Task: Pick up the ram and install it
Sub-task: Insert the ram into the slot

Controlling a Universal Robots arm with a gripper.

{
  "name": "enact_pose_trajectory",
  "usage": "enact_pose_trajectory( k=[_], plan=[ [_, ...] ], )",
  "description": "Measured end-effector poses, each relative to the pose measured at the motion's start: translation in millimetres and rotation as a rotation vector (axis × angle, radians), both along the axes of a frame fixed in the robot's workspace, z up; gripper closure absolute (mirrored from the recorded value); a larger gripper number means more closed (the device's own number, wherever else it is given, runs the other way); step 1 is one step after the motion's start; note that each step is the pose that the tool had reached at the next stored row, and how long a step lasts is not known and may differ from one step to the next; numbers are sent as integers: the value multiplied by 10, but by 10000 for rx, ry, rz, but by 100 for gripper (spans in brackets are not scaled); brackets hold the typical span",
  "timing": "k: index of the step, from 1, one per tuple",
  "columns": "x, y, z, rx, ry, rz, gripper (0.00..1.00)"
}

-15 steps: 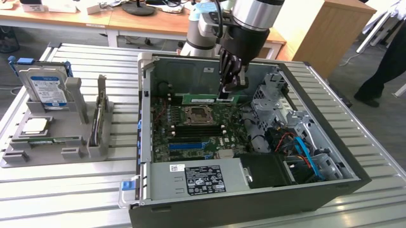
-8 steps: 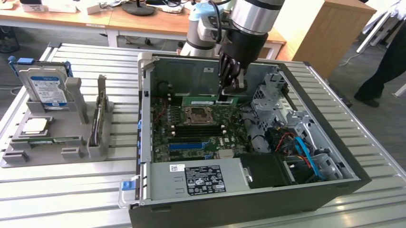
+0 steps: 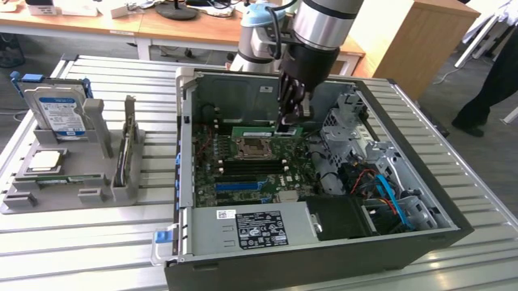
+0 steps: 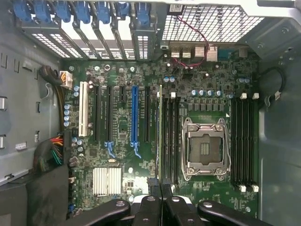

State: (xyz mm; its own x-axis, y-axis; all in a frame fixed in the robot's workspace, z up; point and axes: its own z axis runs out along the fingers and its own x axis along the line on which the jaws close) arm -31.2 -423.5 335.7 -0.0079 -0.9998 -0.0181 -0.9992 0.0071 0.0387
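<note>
Nearest the exterior camera, you are looking over the dark front wall of the open computer case (image 3: 324, 267), which is lying on its side on the slatted metal table (image 3: 81, 242). Just inside it, the grey power supply (image 3: 251, 227) is sitting with its label facing up. Beyond that, the motherboard (image 3: 235, 179) is lying flat on the case floor. Further in, the empty processor socket (image 3: 251, 146) is showing its metal frame.

On the near side of that socket your gripper (image 3: 289, 126) is reaching straight down into the case, and its jaws are clamping the ram (image 3: 261, 130) by its upper edge. The green stick is sitting level along the socket's near side, well above the board.

From the wrist you are seeing the ram (image 4: 161, 127) edge-on, running away from the fingers (image 4: 149, 207). It is lining up with the black memory slots (image 4: 170, 136) just beside the socket; it is not seated in one.

Off to the exterior view's left, a grey tray (image 3: 73, 200) is holding a processor chip (image 3: 45, 159) and, behind it, an upright hard drive (image 3: 55, 112). Farthest back, a wooden desk (image 3: 186, 27) is running behind the table, and a person in dark trousers (image 3: 494, 79) is standing at the exterior view's right.
</note>
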Motion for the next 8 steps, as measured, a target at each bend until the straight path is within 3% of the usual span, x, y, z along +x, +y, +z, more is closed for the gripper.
enact_pose_trajectory(
  k=[8],
  plan=[
    [0, 0, -61, -1, 0, 0, 88]
  ],
)
